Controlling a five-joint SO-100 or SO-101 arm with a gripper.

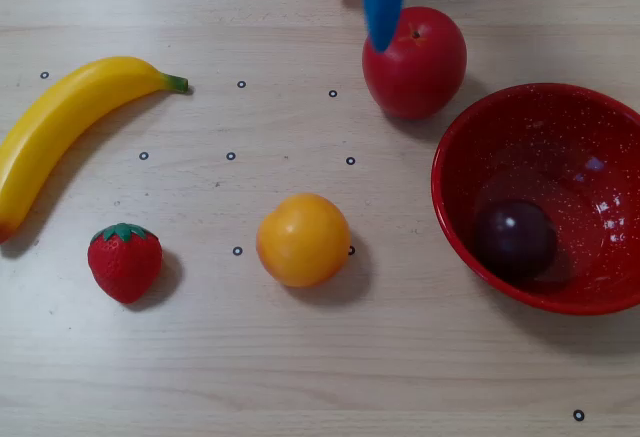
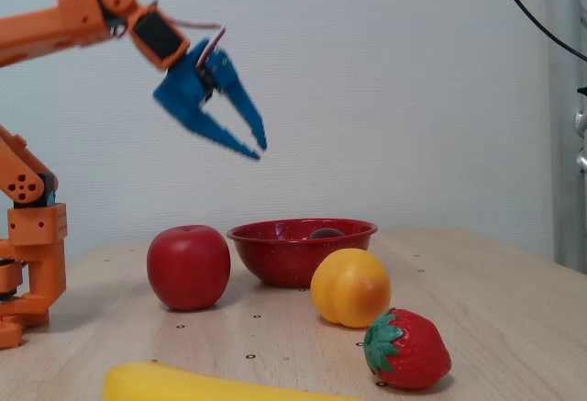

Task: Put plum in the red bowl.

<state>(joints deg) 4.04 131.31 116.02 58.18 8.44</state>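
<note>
I see the plum [image 1: 514, 239] resting inside the red bowl [image 1: 470, 127]; my gripper [image 2: 260, 150] hangs high, slightly parted, empty. I judge only parking the arm remains.

A curved yellow banana [image 1: 60, 127], small red strawberry [image 1: 125, 262], round orange fruit [image 1: 303, 239] and glossy red apple [image 1: 420, 67] are resting apart on the pale wooden worktop [image 1: 300, 357].
</note>
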